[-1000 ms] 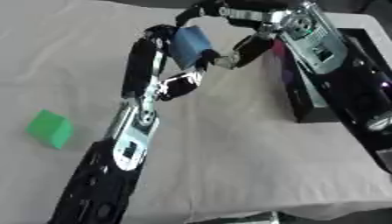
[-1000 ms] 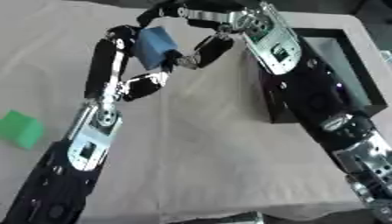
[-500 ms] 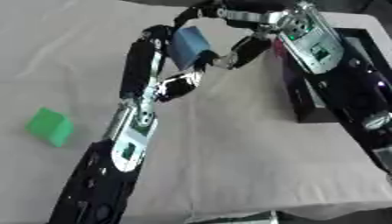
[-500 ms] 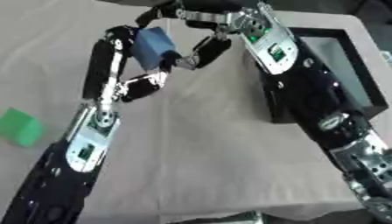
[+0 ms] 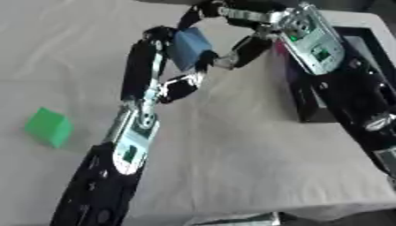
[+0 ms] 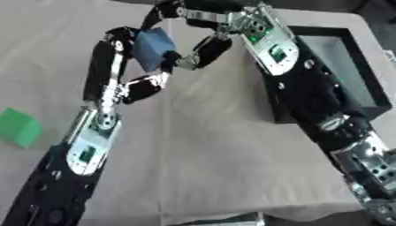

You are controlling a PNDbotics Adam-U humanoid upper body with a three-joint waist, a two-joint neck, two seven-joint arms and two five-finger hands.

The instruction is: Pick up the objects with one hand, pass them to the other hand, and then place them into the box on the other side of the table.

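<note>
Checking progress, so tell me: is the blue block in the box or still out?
Out. The blue block is held above the table between both hands, left of the black box.

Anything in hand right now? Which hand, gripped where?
The blue block is held by the left hand, fingers on its left side; the right hand closes on its right side. The green block lies untouched.

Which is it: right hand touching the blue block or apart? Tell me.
Touching. In the right eye view the right hand has fingers above and beside the blue block, with no gap visible.
</note>
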